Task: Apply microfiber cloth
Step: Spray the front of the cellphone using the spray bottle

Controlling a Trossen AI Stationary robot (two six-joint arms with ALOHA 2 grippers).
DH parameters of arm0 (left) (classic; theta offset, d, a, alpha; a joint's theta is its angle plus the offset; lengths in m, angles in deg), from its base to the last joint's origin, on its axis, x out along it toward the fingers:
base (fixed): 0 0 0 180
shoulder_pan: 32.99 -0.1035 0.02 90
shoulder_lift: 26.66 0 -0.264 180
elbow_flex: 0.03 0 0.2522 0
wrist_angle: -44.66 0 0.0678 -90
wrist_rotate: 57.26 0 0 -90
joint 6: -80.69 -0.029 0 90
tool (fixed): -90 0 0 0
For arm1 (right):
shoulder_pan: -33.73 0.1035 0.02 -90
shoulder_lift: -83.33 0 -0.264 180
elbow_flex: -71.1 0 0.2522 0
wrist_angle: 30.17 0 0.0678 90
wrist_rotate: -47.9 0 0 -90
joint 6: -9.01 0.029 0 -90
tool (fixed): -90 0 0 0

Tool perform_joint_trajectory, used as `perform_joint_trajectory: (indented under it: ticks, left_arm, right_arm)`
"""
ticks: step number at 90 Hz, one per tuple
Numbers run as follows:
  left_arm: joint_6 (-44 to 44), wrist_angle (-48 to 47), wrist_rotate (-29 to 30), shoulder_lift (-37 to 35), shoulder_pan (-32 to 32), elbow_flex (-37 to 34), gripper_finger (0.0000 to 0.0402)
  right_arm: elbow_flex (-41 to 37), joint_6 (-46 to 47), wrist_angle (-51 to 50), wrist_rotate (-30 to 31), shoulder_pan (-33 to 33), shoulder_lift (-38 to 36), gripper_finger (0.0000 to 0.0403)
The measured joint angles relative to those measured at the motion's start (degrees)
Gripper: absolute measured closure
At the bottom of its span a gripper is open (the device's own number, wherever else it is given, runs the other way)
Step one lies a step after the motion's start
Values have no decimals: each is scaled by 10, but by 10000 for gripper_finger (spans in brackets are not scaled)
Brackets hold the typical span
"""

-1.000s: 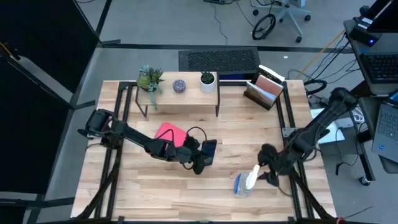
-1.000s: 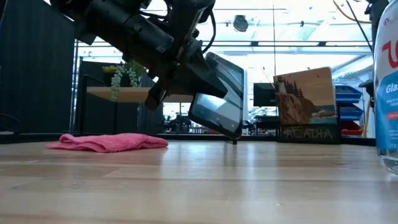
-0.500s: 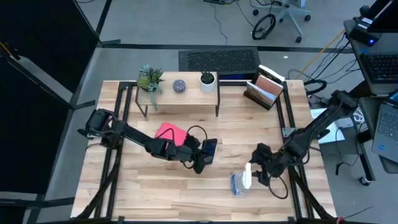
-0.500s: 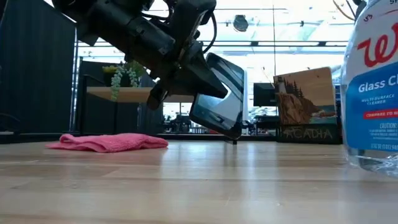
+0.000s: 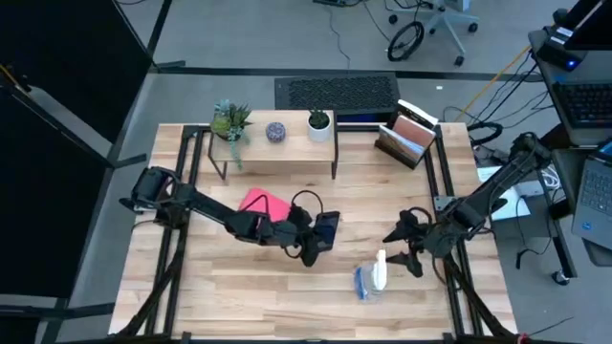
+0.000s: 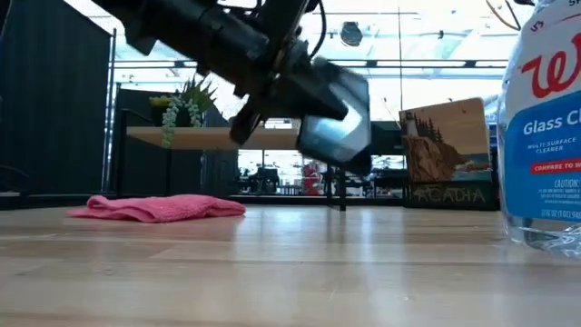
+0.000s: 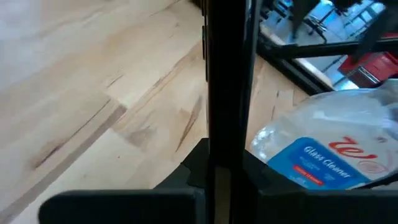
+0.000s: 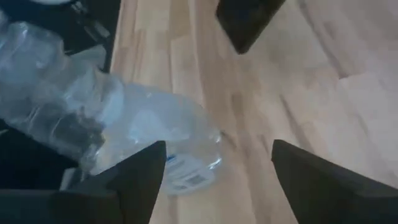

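Microfiber cloth (image 6: 156, 208) lies crumpled and flat on the wooden table (image 5: 287, 287), pink, well behind the left gripper (image 5: 311, 242) along its arm and touched by neither set of jaws; in the high view the cloth (image 5: 262, 204) shows partly under that arm.

Nearest the low camera stands the spray bottle (image 6: 542, 127), clear with a blue and red label, upright on the table. From above, the bottle (image 5: 373, 274) sits just in front of the right gripper (image 5: 409, 246), whose jaws are spread wide and hold nothing. The right wrist view shows the two dark fingers (image 8: 323, 186) far apart with the bottle (image 8: 143, 134) off to the left and beyond, not touching either.

Farther in, the left gripper hangs above the table with its jaws clamped on a black smartphone (image 6: 334, 120), held on edge and clear of the wood. In the left wrist view the phone (image 7: 227, 93) runs as a thin dark bar straight out from the jaws, with the bottle (image 7: 323, 149) lying beyond and to one side of it.

Farthest back, a small shelf (image 5: 277, 145) carries potted plants, and a wooden holder (image 5: 409, 139) stands beside it.
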State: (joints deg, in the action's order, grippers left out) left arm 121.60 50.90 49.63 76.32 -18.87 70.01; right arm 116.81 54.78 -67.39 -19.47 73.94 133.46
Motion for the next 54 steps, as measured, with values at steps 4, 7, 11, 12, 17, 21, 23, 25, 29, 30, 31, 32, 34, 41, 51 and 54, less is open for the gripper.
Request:
perform_joint_trajectory:
  ticks: [4, 7, 11, 12, 17, 21, 23, 25, 29, 30, 31, 32, 34, 41, 51, 54]
  left_arm:
    - [-7, -1, -8, 0, -3, 5, 391]
    - [-9, -2, -12, 0, -5, 9, 391]
    - [-11, -2, -17, 0, -8, 15, 391]
    - [-12, -2, -19, 0, -8, 16, 391]
    - [-13, -4, -21, 0, -12, 23, 392]
    - [-14, -19, -21, 0, -13, 29, 392]
    - [-14, -26, -21, 0, -14, 32, 392]
    - [-15, -36, -21, 0, -15, 35, 392]
    - [-23, -49, -22, 0, -17, 41, 393]
    - [-25, -51, -23, 0, -18, 42, 393]
    - [-25, -52, -23, 0, -18, 43, 393]
    - [-27, -54, -23, 0, -18, 44, 393]
    - [-28, -58, -23, 0, -18, 47, 393]
    - [-29, -59, -23, 0, -20, 53, 393]
    - [-43, -63, -23, 0, -20, 61, 393]
    - [-45, -62, -23, 0, -21, 64, 393]
  right_arm:
    - [0, -6, -1, 4, 0, 0, 90]
    - [0, -9, -2, 5, 0, 0, 78]
    - [0, -10, -6, 8, 0, 0, 62]
    - [1, -9, -9, 9, 0, 0, 58]
    - [5, -10, -22, 11, 0, 0, 36]
    - [9, -10, -31, 11, 0, -1, 18]
    - [12, -10, -35, 12, 0, -2, 13]
    - [14, -10, -38, 13, 0, -3, 10]
    - [21, -11, -49, 14, 0, -6, 8]
    - [23, -12, -51, 14, 0, -7, 9]
    - [25, -13, -53, 15, 0, -8, 10]
    - [27, -14, -55, 15, 0, -8, 10]
    - [31, -15, -61, 16, 0, -10, 12]
    - [41, -15, -69, 9, 0, -16, 12]
    - [42, -33, -50, -31, 0, -24, 9]
    - [42, -33, -42, -37, 0, -25, 9]
